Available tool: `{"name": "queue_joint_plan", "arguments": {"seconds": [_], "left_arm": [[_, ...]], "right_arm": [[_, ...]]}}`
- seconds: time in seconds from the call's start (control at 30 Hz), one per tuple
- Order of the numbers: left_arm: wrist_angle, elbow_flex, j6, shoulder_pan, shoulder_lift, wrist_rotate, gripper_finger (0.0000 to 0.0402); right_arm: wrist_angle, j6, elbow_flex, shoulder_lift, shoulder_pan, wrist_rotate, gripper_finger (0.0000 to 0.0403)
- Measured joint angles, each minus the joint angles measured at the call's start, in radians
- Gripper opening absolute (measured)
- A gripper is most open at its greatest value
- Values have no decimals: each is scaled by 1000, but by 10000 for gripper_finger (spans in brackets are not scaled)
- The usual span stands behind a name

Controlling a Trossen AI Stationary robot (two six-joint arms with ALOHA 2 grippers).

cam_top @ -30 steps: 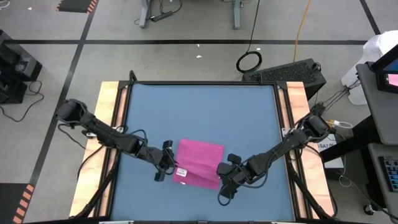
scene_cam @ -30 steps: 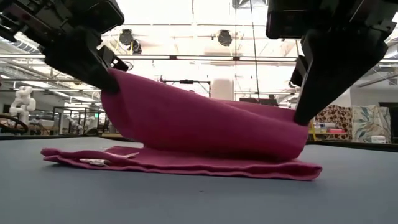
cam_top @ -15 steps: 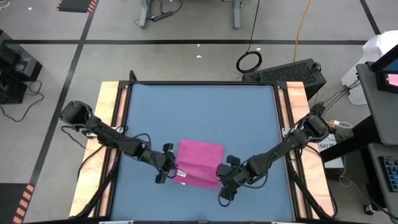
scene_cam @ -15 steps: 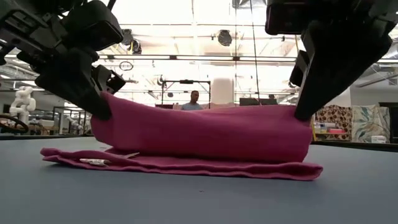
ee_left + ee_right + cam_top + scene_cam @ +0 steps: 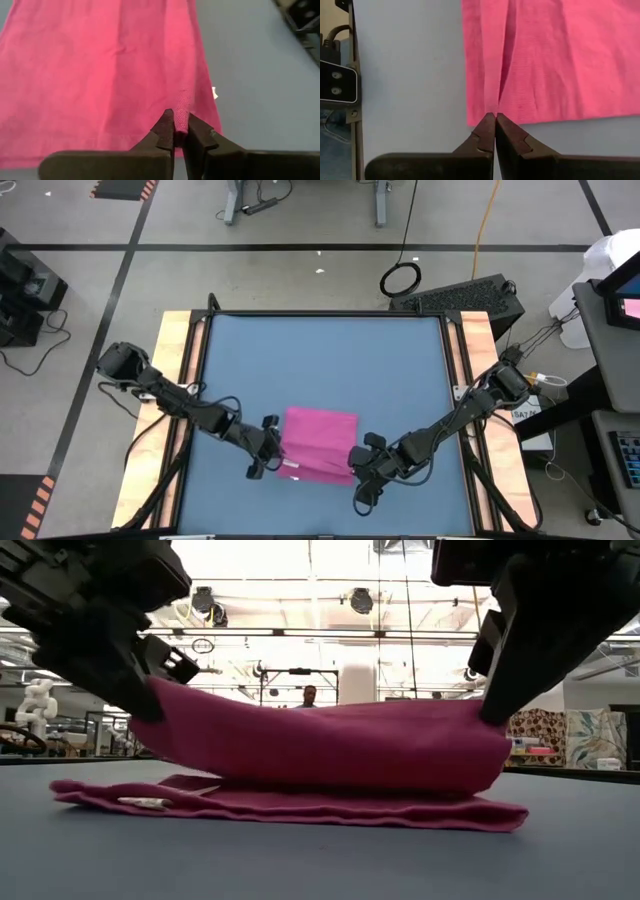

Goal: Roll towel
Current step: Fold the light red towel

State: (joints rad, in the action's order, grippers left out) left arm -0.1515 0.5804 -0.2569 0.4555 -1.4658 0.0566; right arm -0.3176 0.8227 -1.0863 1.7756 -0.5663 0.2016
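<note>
Blue tabletop (image 5: 320,370), near edge | magenta towel (image 5: 320,755) partly folded, lower layer flat, upper fold raised above it | left gripper (image 5: 180,134) clenched on fold's left edge | right gripper (image 5: 495,120) clenched on its right edge | small white tag (image 5: 143,803) on lower layer | person (image 5: 309,696) far behind

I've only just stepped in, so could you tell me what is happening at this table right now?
Both arms are working on the pink towel on the blue table. The left gripper is shut on one end of a fold of it, and the right gripper is shut on the other end. Between them, that layer is held raised above the part of the towel lying flat on the table, where its white tag shows. No roll has formed yet.
</note>
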Motion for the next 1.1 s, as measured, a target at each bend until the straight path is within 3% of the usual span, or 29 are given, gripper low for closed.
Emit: {"name": "queue_joint_plan", "arguments": {"seconds": [0.27,0.63,0.77,1.1], "left_arm": [[1,0,-1,20,0,-1,73],[-10,0,-1,20,0,-1,108],[-40,0,0,25,0,-59,120],[-22,0,23,55,0,-178,124]], "right_arm": [[0,0,0,0,0,0,10],[2,2,0,0,1,0,98],[2,1,0,0,2,5,117],[135,-70,0,57,-20,5,99]]}}
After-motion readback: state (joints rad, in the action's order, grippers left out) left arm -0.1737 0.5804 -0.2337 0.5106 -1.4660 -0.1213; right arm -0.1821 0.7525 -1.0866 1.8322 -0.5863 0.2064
